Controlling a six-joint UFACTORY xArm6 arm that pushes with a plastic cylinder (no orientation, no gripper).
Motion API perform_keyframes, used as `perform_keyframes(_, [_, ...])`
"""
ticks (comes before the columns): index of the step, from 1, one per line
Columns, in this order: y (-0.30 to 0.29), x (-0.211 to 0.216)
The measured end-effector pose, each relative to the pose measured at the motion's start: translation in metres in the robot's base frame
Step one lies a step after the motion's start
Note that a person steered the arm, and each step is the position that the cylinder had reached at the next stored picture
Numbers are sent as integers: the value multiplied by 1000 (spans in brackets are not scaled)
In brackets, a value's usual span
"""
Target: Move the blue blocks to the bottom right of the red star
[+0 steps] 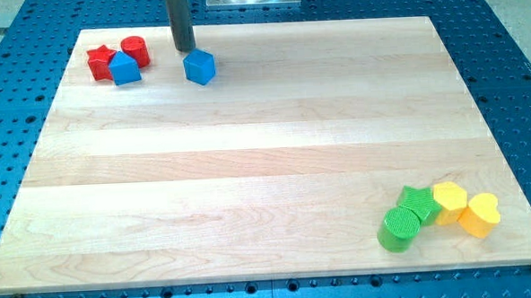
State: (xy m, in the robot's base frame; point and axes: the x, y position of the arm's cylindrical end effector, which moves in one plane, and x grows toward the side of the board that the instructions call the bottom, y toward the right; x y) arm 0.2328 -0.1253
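Wooden board [248, 168]: my tip [184, 48] just above-left of blue cube [200, 67].

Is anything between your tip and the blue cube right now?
Nothing. In the camera view my tip stands just up-left of the blue cube, almost touching it, with only bare board between.

We note a pale wooden board [266, 158] lying on a blue perforated table [513, 57], evenly lit.
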Motion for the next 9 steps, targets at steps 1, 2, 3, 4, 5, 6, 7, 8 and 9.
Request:
perform_keyframes(1, [-24,0])
perform_keyframes(2, [-38,0])
perform_keyframes(3, [-46,-7])
perform_keyframes(4, [-95,-8])
perform_keyframes(5, [-137,11])
perform_keyframes(6, [-151,52])
perform_keyframes(7, [-146,69])
perform_keyframes(8, [-110,67])
perform_keyframes(9, [-79,66])
